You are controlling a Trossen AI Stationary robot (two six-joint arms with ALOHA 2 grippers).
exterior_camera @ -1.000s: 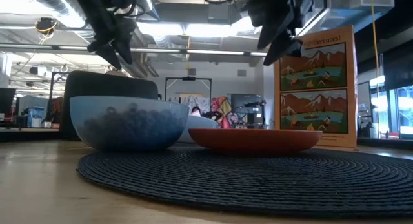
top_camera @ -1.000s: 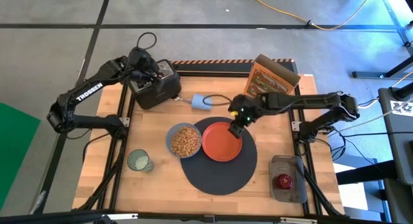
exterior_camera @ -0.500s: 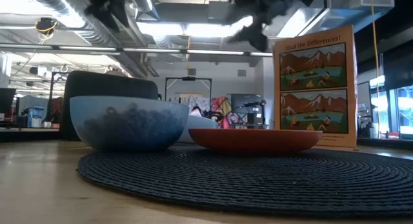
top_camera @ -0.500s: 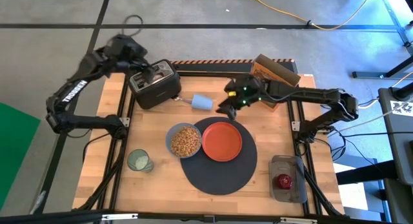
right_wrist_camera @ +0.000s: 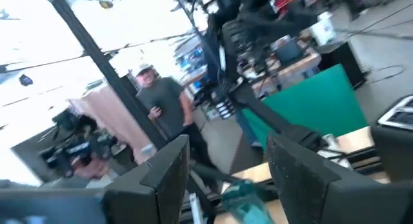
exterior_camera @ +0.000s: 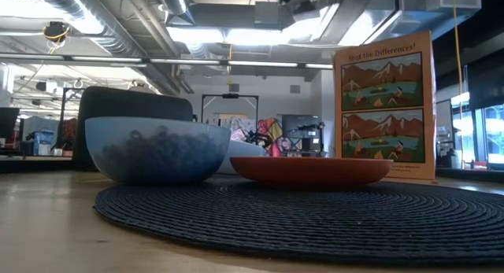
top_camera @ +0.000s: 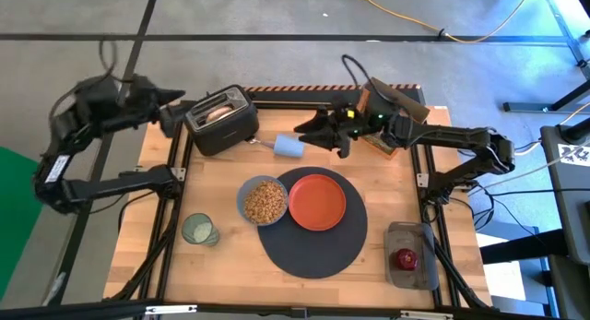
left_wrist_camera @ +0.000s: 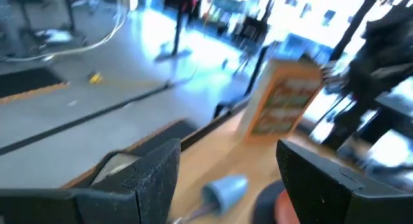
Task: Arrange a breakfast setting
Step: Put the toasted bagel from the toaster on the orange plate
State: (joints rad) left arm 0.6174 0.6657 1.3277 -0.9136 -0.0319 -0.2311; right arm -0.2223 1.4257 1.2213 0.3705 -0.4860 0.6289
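The big dark mat lies in the middle of the counter. On it sit the orange plate and, touching its left side, the blue bowl full of cereal. The green cup stands at the lower left. The red apple waits in a grey tray at the lower right. A slice of toast rests in the black toaster at the upper left.

The left gripper hangs just left of the toaster, its jaws wide apart and holding nothing. The right gripper floats above the plate near the cereal box, jaws apart and holding nothing too.
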